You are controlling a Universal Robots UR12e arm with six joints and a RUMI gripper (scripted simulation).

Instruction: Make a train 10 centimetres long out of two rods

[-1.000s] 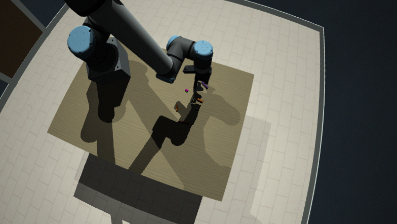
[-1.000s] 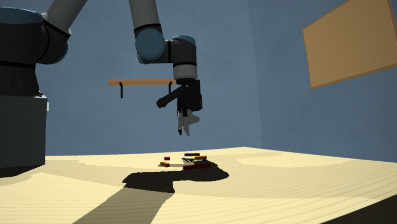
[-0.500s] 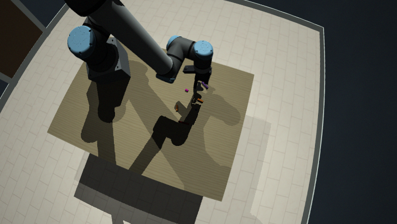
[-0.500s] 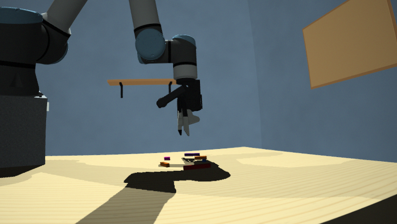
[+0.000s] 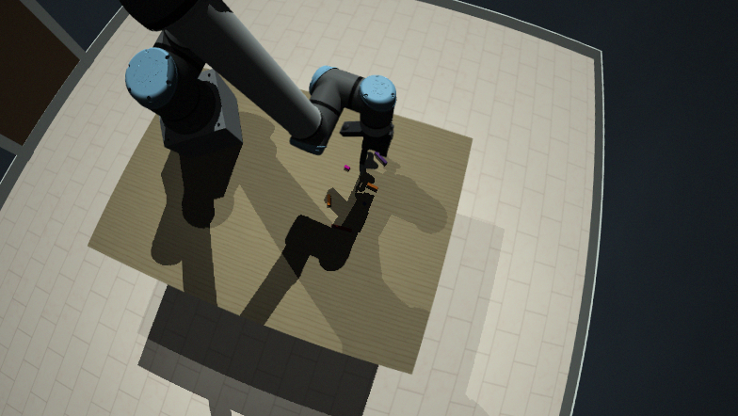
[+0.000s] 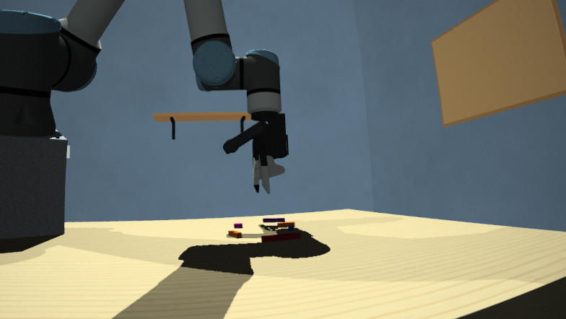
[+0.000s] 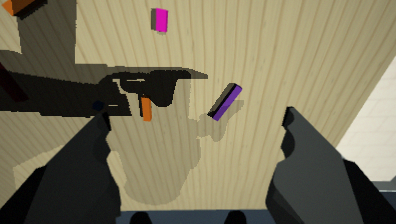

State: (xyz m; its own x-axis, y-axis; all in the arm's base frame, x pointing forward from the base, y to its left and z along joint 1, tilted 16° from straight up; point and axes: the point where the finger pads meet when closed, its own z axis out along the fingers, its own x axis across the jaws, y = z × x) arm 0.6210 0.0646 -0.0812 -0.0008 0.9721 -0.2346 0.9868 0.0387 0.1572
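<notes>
The pincer hangs above the bench, its fingers wide apart; the purple rod lies below, between them in wrist view, its long axis slanting. It probably must turn before gripping.
</notes>
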